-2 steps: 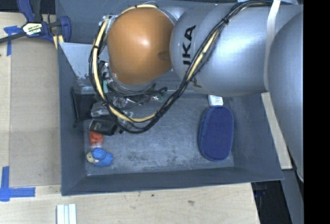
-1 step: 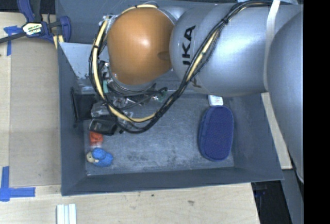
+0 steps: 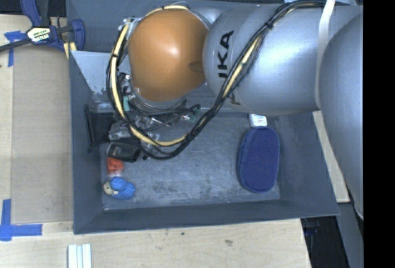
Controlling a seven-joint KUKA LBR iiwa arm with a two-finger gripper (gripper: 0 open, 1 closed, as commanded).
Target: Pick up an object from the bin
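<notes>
Hovering left in the grey metal bin, the end effector, its spread impossible to tell, is beside a small orange lump.

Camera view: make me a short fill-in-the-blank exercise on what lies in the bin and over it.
1. The oval pad on the right side of the bin floor is ____ in colour.
2. The small blue and yellow toy lies in the floor's lower ____ corner in this view.
3. A rounded ____ cover sits on the arm's wrist.
Missing words: blue; left; orange.
</notes>
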